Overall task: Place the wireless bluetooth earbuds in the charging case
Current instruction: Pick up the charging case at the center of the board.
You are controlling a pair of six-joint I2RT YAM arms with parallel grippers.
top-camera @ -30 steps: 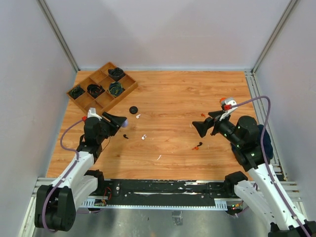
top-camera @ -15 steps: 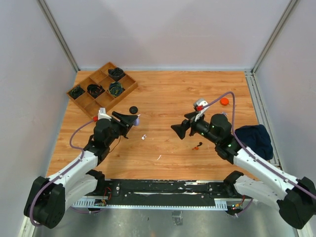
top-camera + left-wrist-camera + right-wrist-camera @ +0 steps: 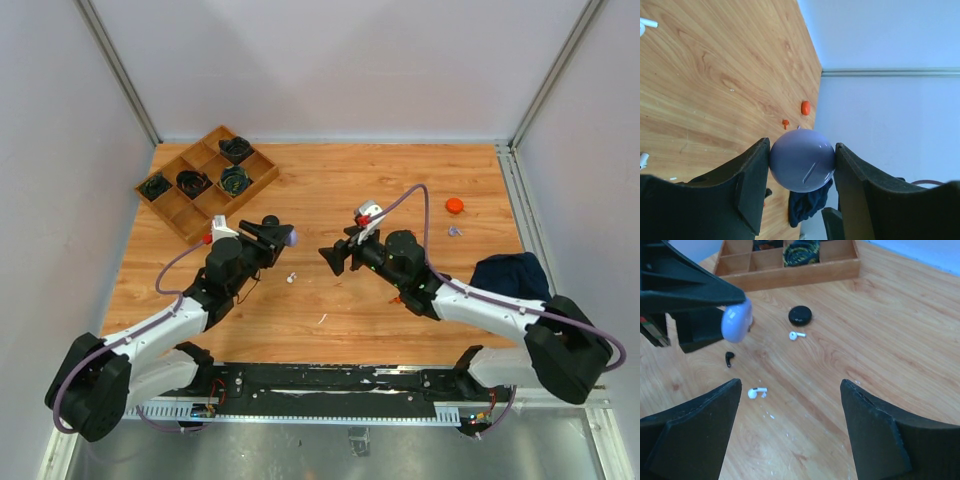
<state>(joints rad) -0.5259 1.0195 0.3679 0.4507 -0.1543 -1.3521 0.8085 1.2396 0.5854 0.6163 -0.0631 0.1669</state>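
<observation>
The left gripper [image 3: 802,149] pinches the purple case [image 3: 802,167] by its sides above the table [image 3: 880,340]. The lid looks closed, though I can't be sure. The right gripper [image 3: 790,385], jaws spread and empty, should move across to the purple case in the left gripper.

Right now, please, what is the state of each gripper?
Left gripper: closed on the pale purple case.
Right gripper: open, holding nothing.
</observation>
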